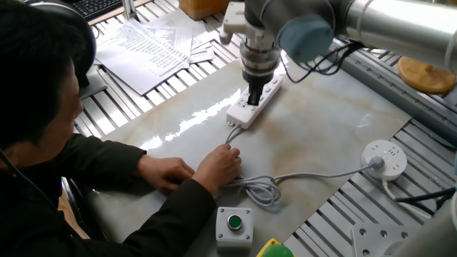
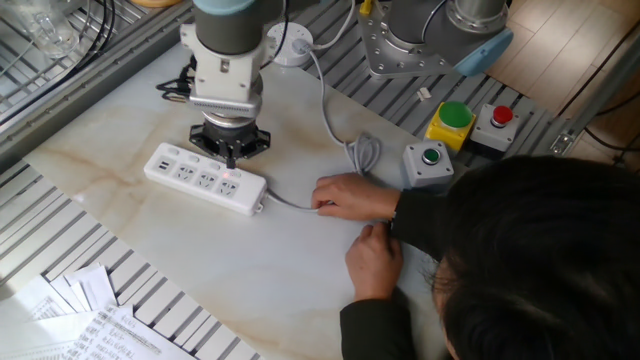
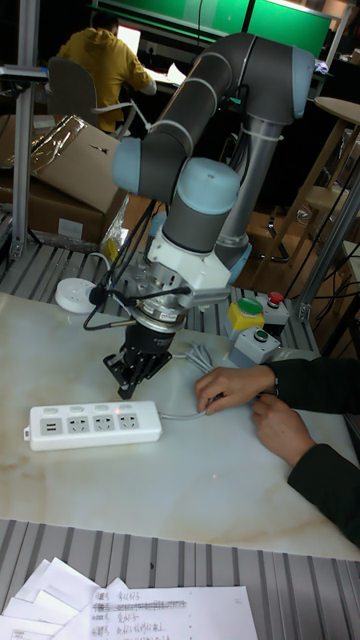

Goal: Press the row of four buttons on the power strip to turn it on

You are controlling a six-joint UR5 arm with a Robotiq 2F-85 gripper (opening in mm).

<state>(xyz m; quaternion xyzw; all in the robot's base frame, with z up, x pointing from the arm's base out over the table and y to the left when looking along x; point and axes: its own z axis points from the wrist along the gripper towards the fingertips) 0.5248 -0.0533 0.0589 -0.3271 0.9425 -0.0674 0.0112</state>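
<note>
The white power strip point(image 1: 255, 100) point(image 2: 200, 178) point(image 3: 95, 424) lies flat on the marble tabletop, its grey cable leading to a person's hand point(image 2: 345, 195). The four buttons point(image 3: 85, 409) run along the strip's long edge on the robot's side. The one nearest the cable point(image 3: 122, 409) glows red. My gripper point(image 1: 253, 95) point(image 2: 232, 160) point(image 3: 125, 388) points straight down just above that cable-end part of the strip. Its dark fingers meet in a single narrow tip, with nothing held.
A person sits at the table's near side with both hands point(image 1: 193, 171) on the top beside the looped cable point(image 1: 260, 189). A round white socket puck point(image 1: 384, 158), a grey box with a green button point(image 1: 234, 223) and papers point(image 1: 153, 43) lie around.
</note>
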